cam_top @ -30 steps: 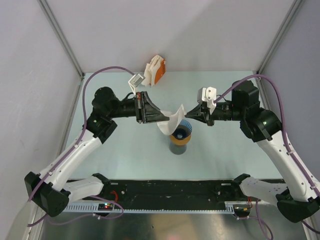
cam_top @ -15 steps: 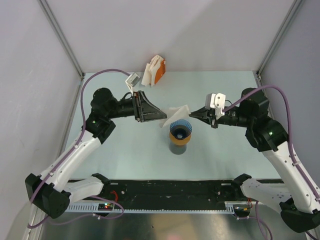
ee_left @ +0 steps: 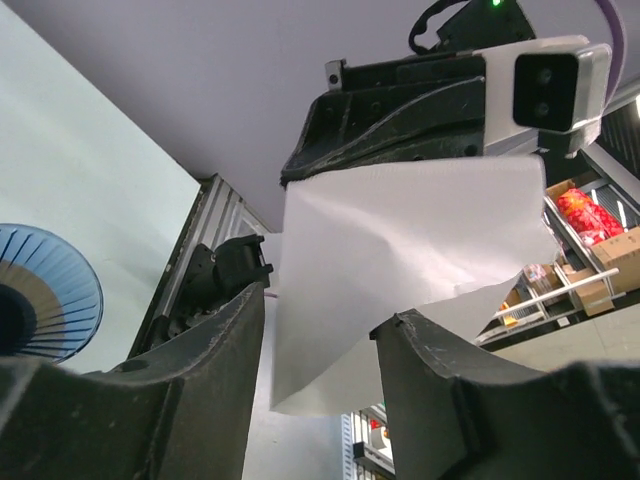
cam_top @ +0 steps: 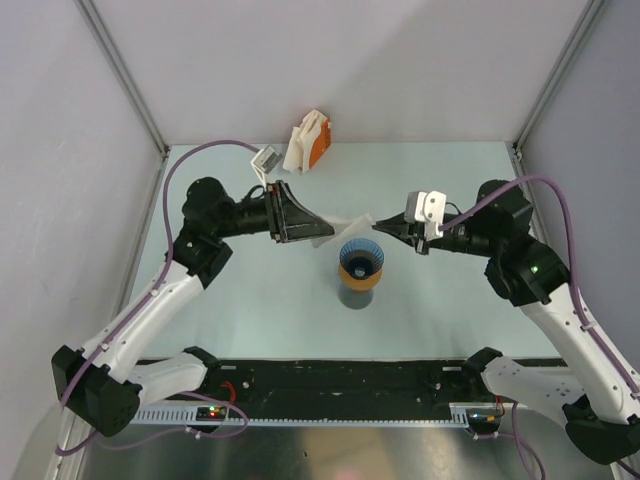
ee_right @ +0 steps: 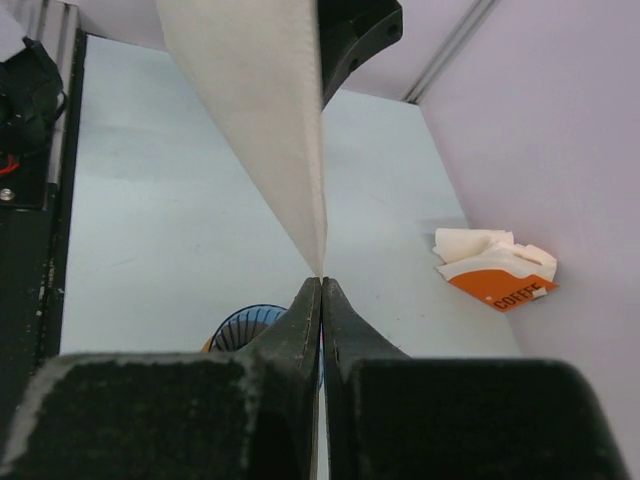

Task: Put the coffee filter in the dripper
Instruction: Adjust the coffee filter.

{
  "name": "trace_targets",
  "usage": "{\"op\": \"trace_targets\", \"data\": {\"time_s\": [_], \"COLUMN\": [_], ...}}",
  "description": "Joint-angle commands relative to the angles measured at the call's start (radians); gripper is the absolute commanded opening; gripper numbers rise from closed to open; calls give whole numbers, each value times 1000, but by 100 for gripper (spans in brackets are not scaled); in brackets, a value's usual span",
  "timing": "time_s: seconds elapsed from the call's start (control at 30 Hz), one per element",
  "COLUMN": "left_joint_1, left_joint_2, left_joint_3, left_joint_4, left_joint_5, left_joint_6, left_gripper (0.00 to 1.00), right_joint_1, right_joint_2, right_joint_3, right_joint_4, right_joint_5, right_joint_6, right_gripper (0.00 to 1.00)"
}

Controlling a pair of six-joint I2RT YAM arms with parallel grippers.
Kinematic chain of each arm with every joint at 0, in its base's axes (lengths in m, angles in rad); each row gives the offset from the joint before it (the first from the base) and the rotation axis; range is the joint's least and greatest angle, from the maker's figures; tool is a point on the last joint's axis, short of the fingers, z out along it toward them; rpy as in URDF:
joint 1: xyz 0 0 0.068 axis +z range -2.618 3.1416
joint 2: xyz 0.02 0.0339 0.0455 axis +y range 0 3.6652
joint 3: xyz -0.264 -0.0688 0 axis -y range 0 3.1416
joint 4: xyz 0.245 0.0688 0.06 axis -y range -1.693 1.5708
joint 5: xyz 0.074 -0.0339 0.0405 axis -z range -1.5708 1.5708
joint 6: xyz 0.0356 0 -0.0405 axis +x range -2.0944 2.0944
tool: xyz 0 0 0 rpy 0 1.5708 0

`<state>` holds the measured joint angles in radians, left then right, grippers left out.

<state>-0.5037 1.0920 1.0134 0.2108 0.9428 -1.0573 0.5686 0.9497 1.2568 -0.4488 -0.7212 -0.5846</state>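
Above table, right claw covers corner of filter.

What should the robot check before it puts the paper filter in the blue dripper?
1. The right hand pinches the filter: ok.
2. The left hand is open, with its fingers apart: ok.
3. The filter is opened into a cone: not ok, it looks only partly open.
4. The dripper is upright with an empty mouth: ok.
5. The filter is straight above the dripper: cannot tell.
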Motion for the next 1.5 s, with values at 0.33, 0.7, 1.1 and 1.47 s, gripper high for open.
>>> {"op": "trace_targets", "data": {"time_s": [0.33,0.7,1.1,1.47], "left_joint_1": [1,-38,20,-31], "left_joint_2": [0,5,0,58], "left_joint_3": [8,47,-55,-1], "left_joint_4": [165,263,263,263], "left_joint_5": [13,41,-6,-23], "left_joint_6": [-111,-106,-140,-111], "left_gripper": [10,0,48,58], "right_joint_1": [76,96,50,71], "right_joint_2": [-45,-12,-44,-31], "right_joint_3": [-73,-77,-77,-78], "right_joint_4": [118,122,131,173], "right_joint_5": [169,163,132,132], "right_joint_6": [-48,-47,-8,30], "right_gripper": [0,0,0,0]}}
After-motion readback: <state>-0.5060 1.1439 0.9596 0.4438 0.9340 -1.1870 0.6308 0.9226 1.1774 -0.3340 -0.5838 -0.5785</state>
